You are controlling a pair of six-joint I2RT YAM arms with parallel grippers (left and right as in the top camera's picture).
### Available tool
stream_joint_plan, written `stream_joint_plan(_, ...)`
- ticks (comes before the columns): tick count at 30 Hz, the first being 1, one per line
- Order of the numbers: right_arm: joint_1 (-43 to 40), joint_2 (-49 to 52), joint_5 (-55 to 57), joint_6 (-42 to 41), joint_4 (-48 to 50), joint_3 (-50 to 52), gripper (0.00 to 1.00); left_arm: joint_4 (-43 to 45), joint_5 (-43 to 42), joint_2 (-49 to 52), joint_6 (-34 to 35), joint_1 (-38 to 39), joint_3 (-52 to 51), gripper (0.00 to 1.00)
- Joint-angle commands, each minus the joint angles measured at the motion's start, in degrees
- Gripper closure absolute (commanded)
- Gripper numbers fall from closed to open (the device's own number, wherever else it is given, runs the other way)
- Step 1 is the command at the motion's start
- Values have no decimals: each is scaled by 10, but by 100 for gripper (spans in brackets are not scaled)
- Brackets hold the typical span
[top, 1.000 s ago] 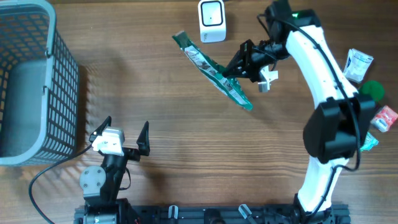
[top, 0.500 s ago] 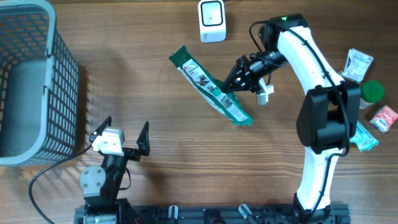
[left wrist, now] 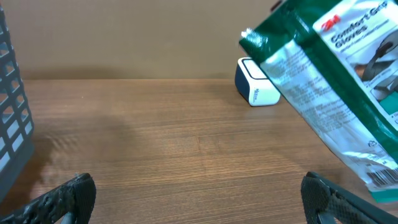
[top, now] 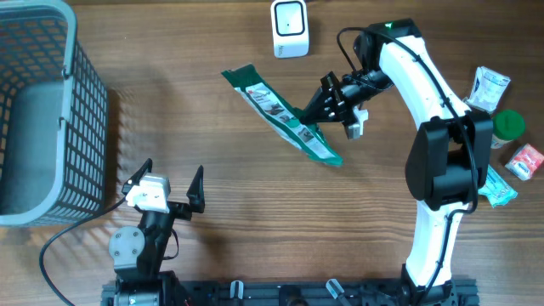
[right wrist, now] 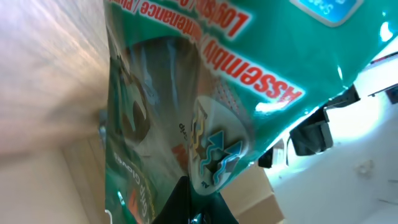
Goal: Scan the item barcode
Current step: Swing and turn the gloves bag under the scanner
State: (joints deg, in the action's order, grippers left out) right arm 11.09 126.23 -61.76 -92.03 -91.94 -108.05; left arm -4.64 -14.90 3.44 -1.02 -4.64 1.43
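Green glossy film covers the glove packet [top: 276,115], a long flat pouch with a white printed panel. It is held at a slant over the wood-grain table [top: 255,212], near and slightly left of the small white boxy scanner [top: 290,28] at the far edge. The right gripper [top: 319,109] is clamped on the packet's right-hand part, its black fingers pinched together on the film. The left gripper [top: 167,180] sits low at the near left with its jaws spread wide and nothing between them.

A grey plastic lattice basket [top: 51,110] fills the far left, cut off by the frame.

The left wrist view shows the packet [left wrist: 336,93] raised clear of the tabletop, its fine print too small to read, with the scanner [left wrist: 255,83] beyond it. The right wrist view is filled by the crinkled, glare-streaked packet [right wrist: 186,93]. Both dark fingertips show at the bottom edge.
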Motion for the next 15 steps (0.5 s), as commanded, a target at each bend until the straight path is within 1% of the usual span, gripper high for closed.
stream_joint_plan(1,3,2,-80,147,-3,-8,96,1,-1,-3,-1,-3,-3,0)
stream_joint_plan(2,3,-2,-97,188,-3,-10,95,1,-1,-3,-1,-3,-3,0)
stream_joint_plan(3,4,-10,-103,210,-3,-11,95,1,-1,-3,-1,-3,-3,0)
stream_joint_plan(5,13,-44,-74,231,-2,-11,95,1,-1,-3,-1,-3,-3,0)
stream_joint_plan(8,28,-105,30,229,0,-11,95,1,-1,-3,-1,-3,-3,0)
stream_joint_plan(10,44,-149,105,229,24,-11,95,1,-1,-3,-1,-3,-3,0)
stream_joint_plan(12,67,-187,178,212,80,-11,96,1,-1,-3,-1,-3,-3,0)
stream_joint_plan(13,78,-196,202,227,131,-11,95,1,-1,-3,-1,-3,-3,0)
stream_joint_plan(15,92,-197,218,271,200,-11,95,1,-1,-3,-1,-3,-3,0)
